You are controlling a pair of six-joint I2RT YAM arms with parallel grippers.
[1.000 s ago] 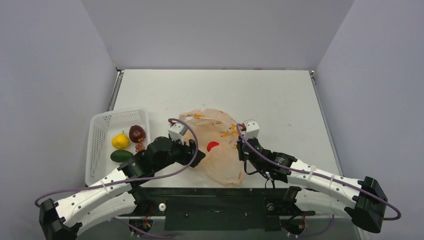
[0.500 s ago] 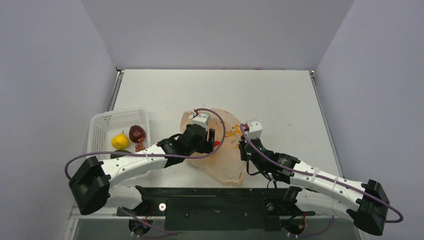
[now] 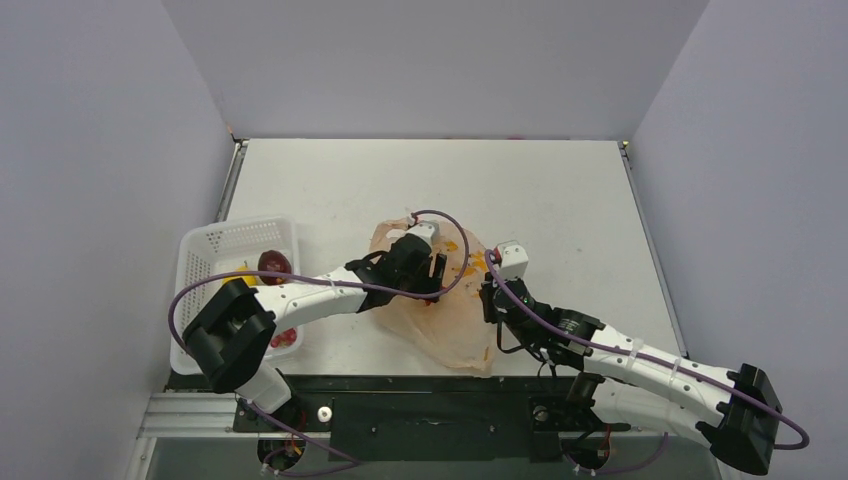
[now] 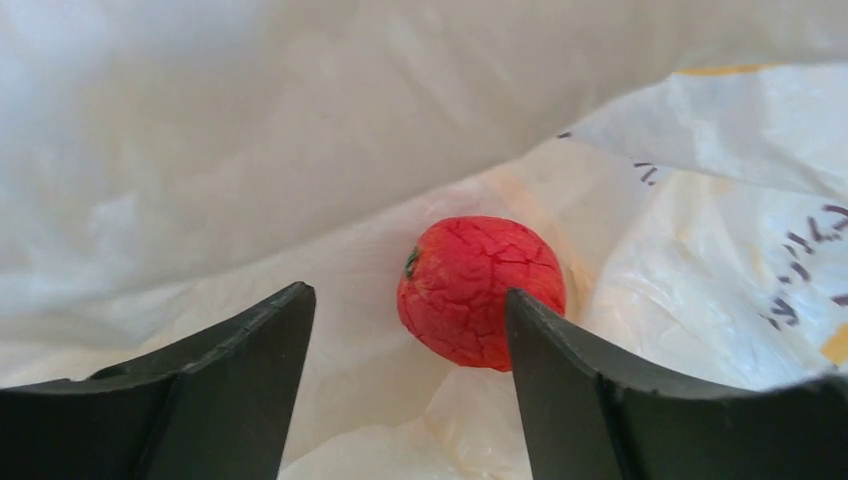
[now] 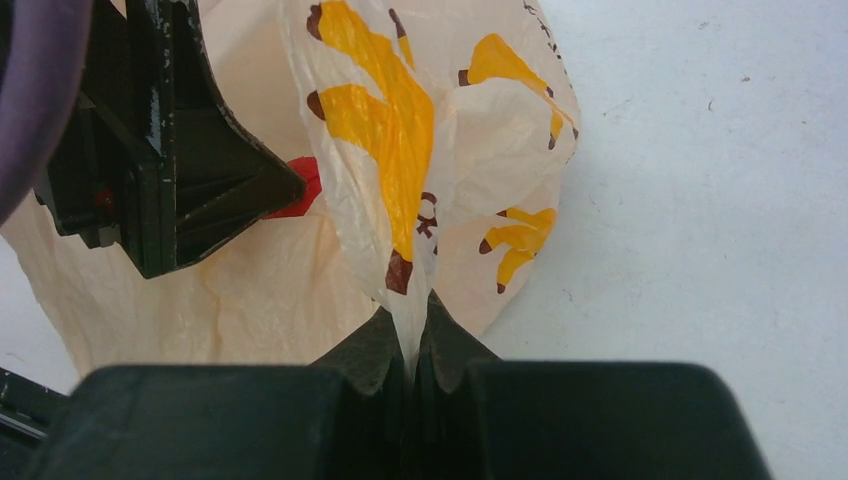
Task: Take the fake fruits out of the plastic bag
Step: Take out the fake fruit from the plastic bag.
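Observation:
The peach-orange plastic bag [image 3: 452,325] lies mid-table. My left gripper [image 3: 434,287] is open and reaches into its mouth. In the left wrist view the bright red fruit [image 4: 480,290] lies on the bag's inner film [image 4: 300,120], just ahead of the open left gripper [image 4: 407,295] and close to its right fingertip [image 4: 530,320]. My right gripper [image 3: 492,300] is shut on the bag's edge and pinches a fold of printed film [image 5: 400,200] in the right wrist view [image 5: 410,320], where the red fruit [image 5: 303,185] shows beside the left gripper's finger [image 5: 200,170]. A dark red fruit [image 3: 272,263] sits in the basket.
A white mesh basket [image 3: 205,250] stands at the left edge and holds a yellow fruit [image 3: 243,268], partly hidden by my left arm. The left arm stretches across from the basket to the bag. Grey walls close in on both sides.
My left arm has swung right from beside the basket and pushed its open gripper into the bag's mouth, up to the red fruit. The right gripper has kept its hold on the bag.

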